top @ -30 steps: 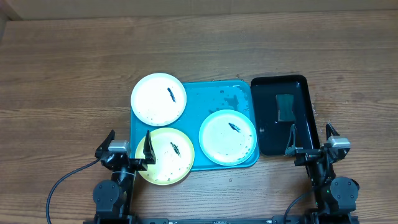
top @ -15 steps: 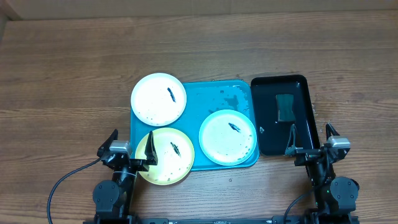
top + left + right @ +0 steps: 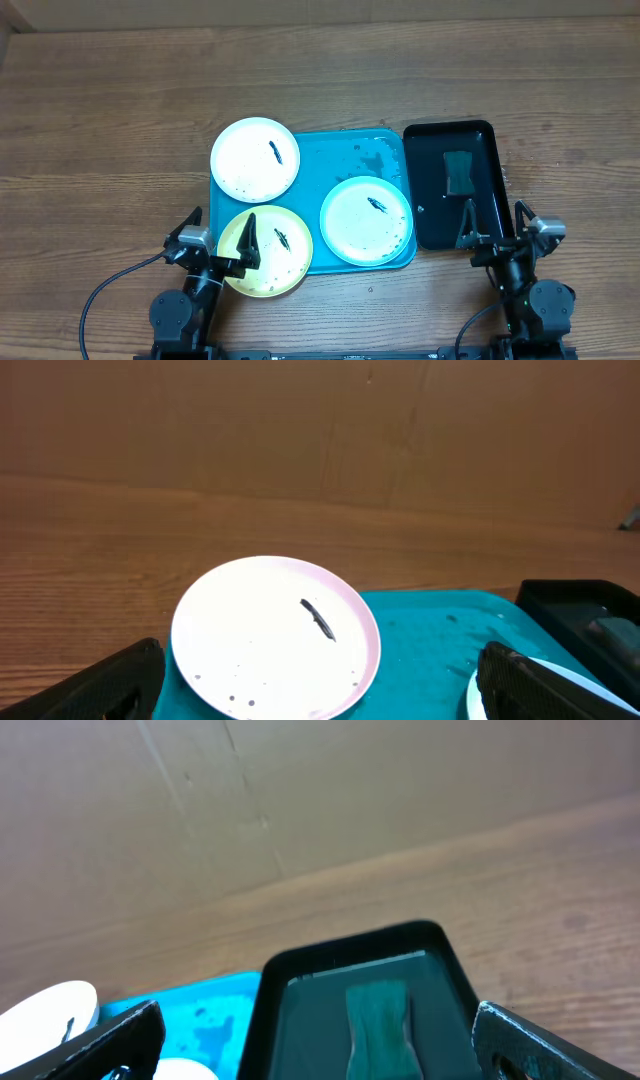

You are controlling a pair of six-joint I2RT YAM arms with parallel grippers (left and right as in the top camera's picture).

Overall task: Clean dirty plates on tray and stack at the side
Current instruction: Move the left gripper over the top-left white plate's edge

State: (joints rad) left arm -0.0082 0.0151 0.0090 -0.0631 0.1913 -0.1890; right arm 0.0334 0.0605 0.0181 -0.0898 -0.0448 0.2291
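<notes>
status: cleaning not begun. each of the three plates shows dark specks and a dark sliver. the white plate [image 3: 255, 158] lies at the far left corner of the teal tray [image 3: 345, 165], partly hanging over the table [image 3: 100, 150]. the yellow-green plate [image 3: 285, 258] overhangs the near left corner in the same way. the pale blue-green plate [image 3: 366, 220] sits wholly inside the tray, near right. nothing is stacked at the side.

tools: the left gripper [image 3: 222, 216] has its jaws wide apart and holds nothing, with one finger over the yellow-green plate and the other over bare table. the right gripper [image 3: 495, 205] is likewise spread and unladen at the near end of the black tray [image 3: 492, 135], where a green pad [image 3: 459, 173] lies flat.

step in hand, as judged: fetch the pad. recommended: the right arm reaches forward and down along the black tray. its jaws should straddle the pad's narrow width and close only when the tips are at the tray floor, clear of the rim. the left arm should pin a plate's rim before any wiping, because light plates overhanging the tray are likely to slide or tip.

pose: both arms sit folded close to the table's near edge, wrists low, fingers pointing forward. no contact with anything can be made out.
</notes>
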